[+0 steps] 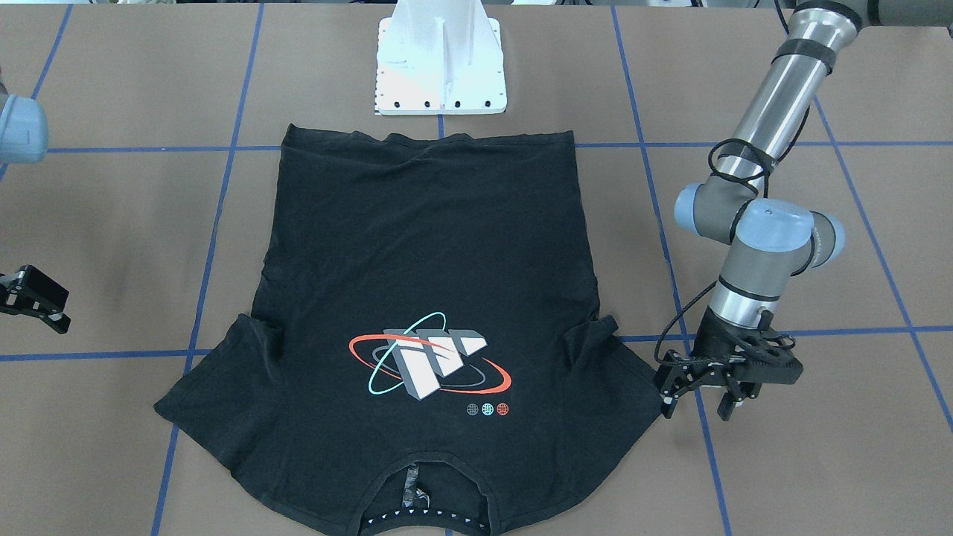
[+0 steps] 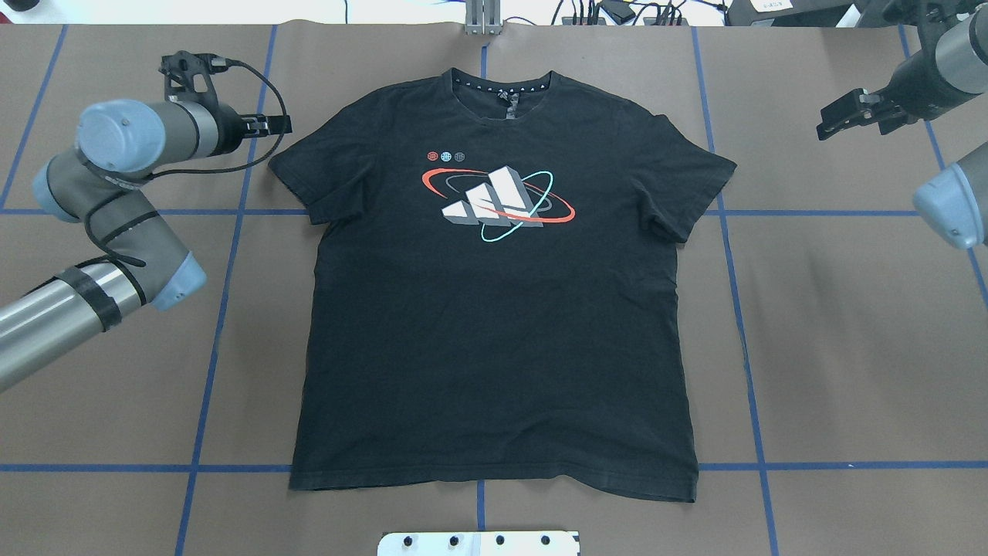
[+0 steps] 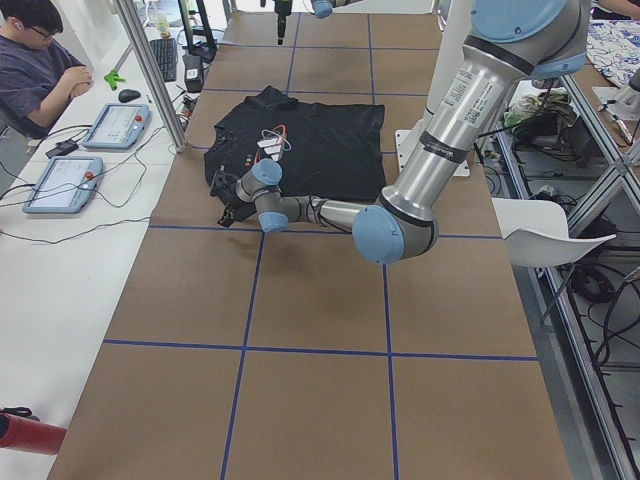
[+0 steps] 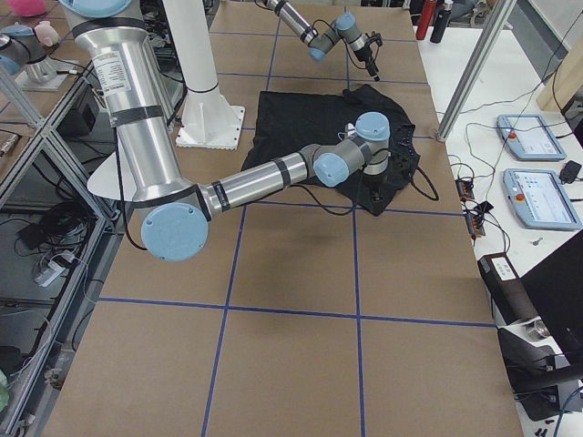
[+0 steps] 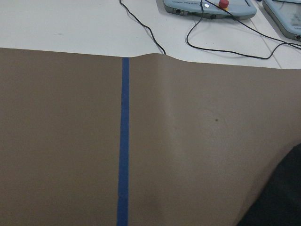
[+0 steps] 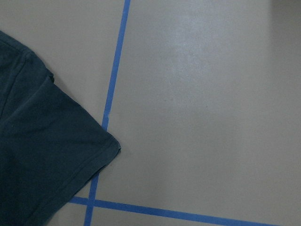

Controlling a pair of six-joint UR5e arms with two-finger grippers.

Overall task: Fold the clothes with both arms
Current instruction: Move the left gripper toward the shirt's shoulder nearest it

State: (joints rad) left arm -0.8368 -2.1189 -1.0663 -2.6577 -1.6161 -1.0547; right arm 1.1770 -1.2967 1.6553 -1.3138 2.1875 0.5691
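Overhead exterior shows us the T-shirt (image 2: pixel 494 324) spread flat on the table (image 2: pixel 849 347). Its logo (image 2: pixel 498 197) faces up, its hem lies nearest the white base (image 2: pixel 478 543), and its collar is on the far side. We see the left gripper (image 1: pixel 697 408) just beside the tip of the shirt's sleeve on that arm's side, fingers spread apart and holding nothing. The right gripper (image 1: pixel 41 301) hangs well clear of the opposite sleeve, its fingers also apart and empty. In the right wrist view, we find a sleeve corner of the shirt lying over a blue tape line (image 6: pixel 110 89).
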